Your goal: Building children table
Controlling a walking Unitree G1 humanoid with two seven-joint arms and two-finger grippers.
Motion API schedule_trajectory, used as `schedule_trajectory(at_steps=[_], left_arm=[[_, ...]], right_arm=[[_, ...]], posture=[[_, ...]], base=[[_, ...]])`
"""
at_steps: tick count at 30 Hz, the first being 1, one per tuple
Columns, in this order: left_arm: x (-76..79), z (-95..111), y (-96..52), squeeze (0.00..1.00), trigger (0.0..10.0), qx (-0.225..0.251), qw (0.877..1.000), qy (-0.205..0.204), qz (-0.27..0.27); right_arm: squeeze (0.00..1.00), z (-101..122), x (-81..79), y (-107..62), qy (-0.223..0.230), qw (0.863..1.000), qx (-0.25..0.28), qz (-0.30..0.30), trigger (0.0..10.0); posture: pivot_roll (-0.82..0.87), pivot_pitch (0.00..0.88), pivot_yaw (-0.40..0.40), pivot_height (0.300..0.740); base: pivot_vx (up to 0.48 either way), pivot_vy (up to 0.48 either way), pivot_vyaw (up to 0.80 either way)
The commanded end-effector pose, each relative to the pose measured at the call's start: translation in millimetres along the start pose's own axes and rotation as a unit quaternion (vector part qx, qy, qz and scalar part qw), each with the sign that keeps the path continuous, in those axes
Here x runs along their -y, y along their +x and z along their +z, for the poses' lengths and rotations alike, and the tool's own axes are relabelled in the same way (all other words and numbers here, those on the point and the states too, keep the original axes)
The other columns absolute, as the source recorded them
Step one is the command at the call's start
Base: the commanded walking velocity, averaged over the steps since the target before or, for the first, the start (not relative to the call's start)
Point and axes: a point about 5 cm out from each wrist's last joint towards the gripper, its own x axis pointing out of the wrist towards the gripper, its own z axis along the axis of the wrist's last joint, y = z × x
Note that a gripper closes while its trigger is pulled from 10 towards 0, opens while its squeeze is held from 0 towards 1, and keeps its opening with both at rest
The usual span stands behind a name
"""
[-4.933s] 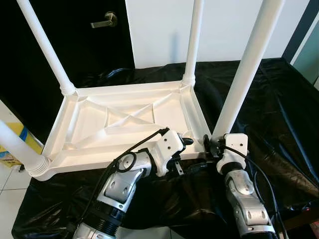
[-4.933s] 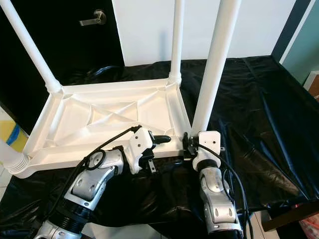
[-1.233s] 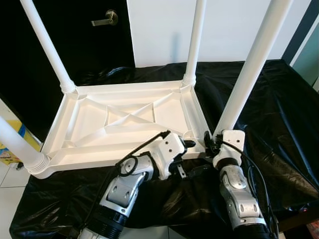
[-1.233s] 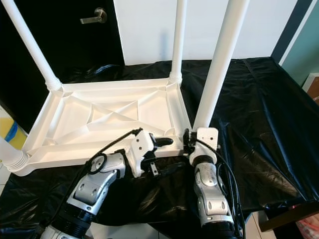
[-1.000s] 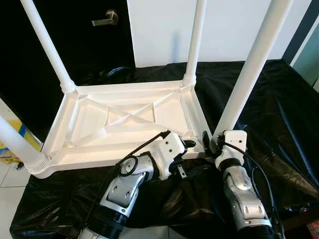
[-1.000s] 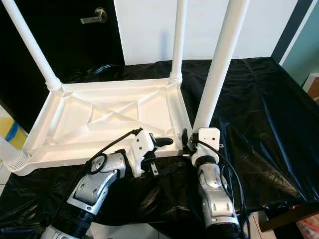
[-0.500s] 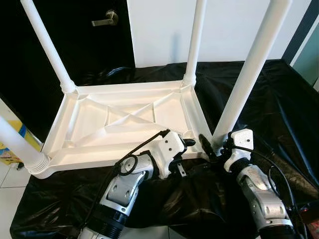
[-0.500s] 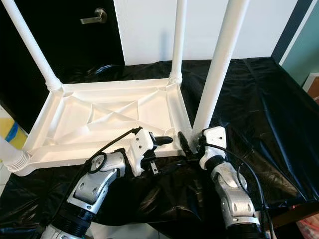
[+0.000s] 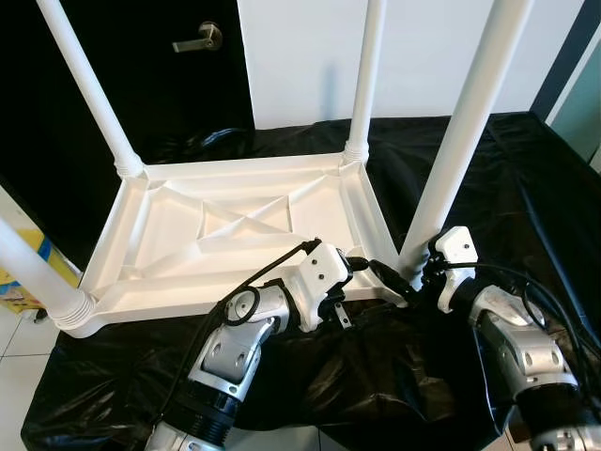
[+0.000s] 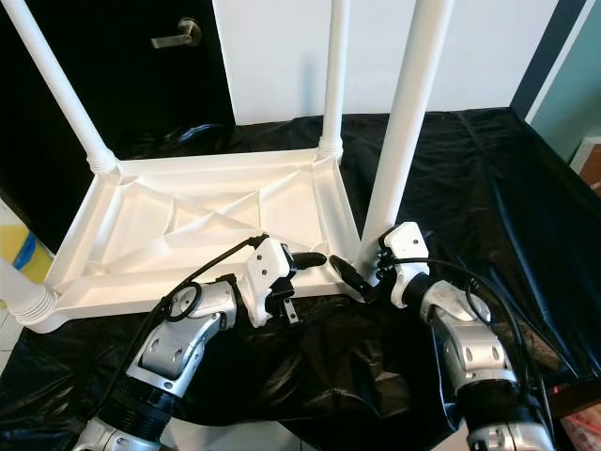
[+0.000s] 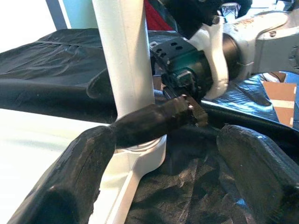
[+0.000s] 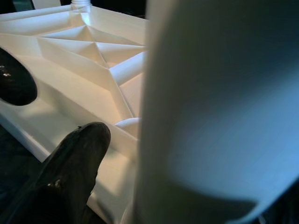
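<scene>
Right gripper (image 10: 349, 277) has swung sideways, fingers spread about the near table leg (image 9: 460, 141); left gripper (image 9: 357, 268), fingers apart, hovers over the upturned tabletop (image 9: 235, 235), suggesting leg seating nearly done.

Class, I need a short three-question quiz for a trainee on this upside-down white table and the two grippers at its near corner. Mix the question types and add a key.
1. True or false: the white plastic children's table lies upside down on the black plastic sheet, legs pointing up.
2. Multiple choice: the right gripper is at the base of which leg? A) far left leg B) far right leg C) near right white tube leg
3. Fill in: the left gripper is at the table's near ______ corner, beside the right gripper.

Key: 1 true; 2 C; 3 right
</scene>
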Motion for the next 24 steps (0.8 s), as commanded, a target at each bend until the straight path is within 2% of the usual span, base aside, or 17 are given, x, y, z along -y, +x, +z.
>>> schedule_trajectory(at_steps=[1,5,6,9,10,11,12,19,20,21,22,24], left_arm=[[-6.0,-1.2,0.3,0.00,10.0,-0.003,0.999,0.002,0.045],[-6.3,-1.0,0.3,0.00,10.0,-0.004,0.999,0.003,0.044],[-6.6,-0.9,0.2,0.00,10.0,-0.004,0.999,0.003,0.044],[-6.7,-0.9,0.2,0.00,10.0,-0.004,0.999,0.003,0.045],[-7.0,-1.0,-0.2,0.00,10.0,-0.004,0.999,0.003,0.047],[-7.0,-1.0,-0.2,0.00,10.0,-0.004,0.999,0.003,0.047],[-7.4,-1.3,-1.6,0.00,10.0,-0.004,0.999,0.003,0.051],[-7.6,-1.7,-2.9,0.00,10.0,-0.005,0.999,0.003,0.054],[-7.6,-1.5,-2.6,0.00,10.0,-0.004,0.999,0.003,0.054],[-7.5,-1.3,-2.5,0.00,10.0,-0.004,0.999,0.003,0.054],[-7.4,-1.1,-2.2,0.00,10.0,-0.003,0.999,0.003,0.054],[-7.3,-1.0,-2.1,0.00,10.0,-0.003,0.999,0.003,0.054]], right_arm=[[0.00,-2.9,-1.1,1.8,-0.010,1.000,-0.013,0.019,10.0],[0.00,-3.1,2.1,4.9,-0.018,0.999,-0.023,0.038,10.0],[0.00,-3.0,5.9,7.8,-0.025,0.998,-0.029,0.049,4.6],[0.00,-2.9,7.0,8.7,-0.027,0.998,-0.030,0.053,4.6],[0.00,-3.4,8.0,9.6,-0.029,0.997,-0.032,0.058,2.1],[0.00,-3.4,8.0,9.6,-0.029,0.997,-0.032,0.058,2.1],[0.00,-6.2,8.4,10.5,-0.035,0.996,-0.038,0.066,0.0],[0.00,-10.7,10.1,9.5,-0.036,0.996,-0.047,0.070,0.0],[0.00,-11.5,10.5,8.9,-0.034,0.996,-0.050,0.066,3.3],[0.00,-12.1,11.1,8.7,-0.033,0.996,-0.053,0.064,3.3],[0.00,-12.8,11.6,8.2,-0.030,0.996,-0.054,0.060,9.1],[0.00,-13.2,11.8,8.0,-0.028,0.997,-0.054,0.057,9.1]], posture=[[-0.14,0.000,0.025,0.740],[-0.14,0.000,0.023,0.740],[-0.13,0.000,0.020,0.740],[-0.13,0.000,0.020,0.740],[-0.12,0.000,0.013,0.740],[-0.12,0.000,0.013,0.740],[-0.12,0.000,0.013,0.740],[-0.12,0.000,0.009,0.740],[-0.12,0.000,0.009,0.740],[-0.12,0.000,0.010,0.740],[-0.12,0.000,0.010,0.740],[-0.13,0.000,0.010,0.740]], base=[[0.000,0.000,0.00],[0.000,0.000,0.00],[0.000,0.000,0.00],[0.000,0.000,0.00],[0.000,0.000,0.00],[0.000,0.000,0.00],[0.000,0.000,0.00],[0.000,0.000,0.00],[0.000,0.000,0.00],[0.000,0.000,0.00],[0.000,0.000,0.00],[0.000,0.000,0.00]])
